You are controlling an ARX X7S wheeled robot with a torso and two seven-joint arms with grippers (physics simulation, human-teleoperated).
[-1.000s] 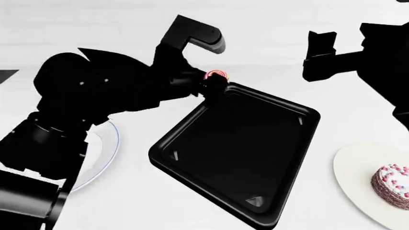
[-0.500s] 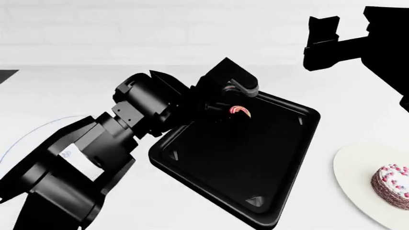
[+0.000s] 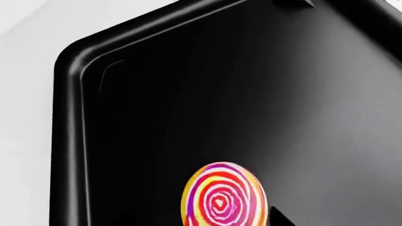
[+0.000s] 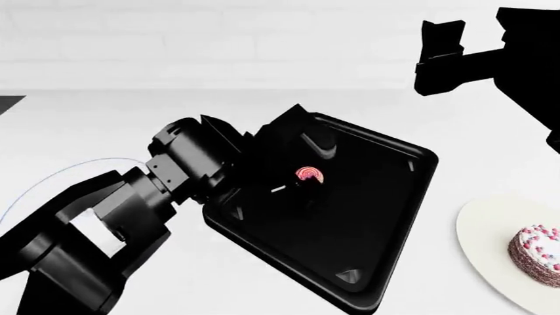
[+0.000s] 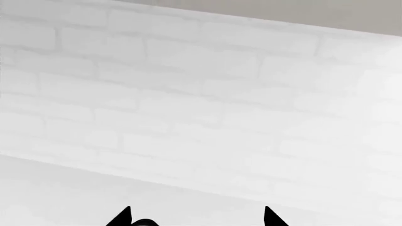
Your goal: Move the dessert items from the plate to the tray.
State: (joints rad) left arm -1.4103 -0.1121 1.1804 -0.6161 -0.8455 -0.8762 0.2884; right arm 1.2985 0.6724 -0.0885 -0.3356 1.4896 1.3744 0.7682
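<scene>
My left gripper (image 4: 302, 186) is open around the lollipop (image 4: 310, 173) on the tray (image 4: 385, 216). My right gripper (image 5: 196, 217) is spread, raised facing the wall (image 5: 201, 94). The cake (image 4: 536, 251) sits on its plate (image 4: 486, 243).

Left claw (image 4: 302, 182) reaches low; right claw (image 5: 196, 217) raised, spread

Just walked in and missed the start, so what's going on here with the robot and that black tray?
The left arm's tool is over the black tray with the swirl lollipop at its tip, apparently having let go of it on the tray floor. The frosted cake sits on its white plate to the right, untouched. The right arm's tool is raised off to the side near the brick wall, holding nothing; its tips look spread in its wrist view.
</scene>
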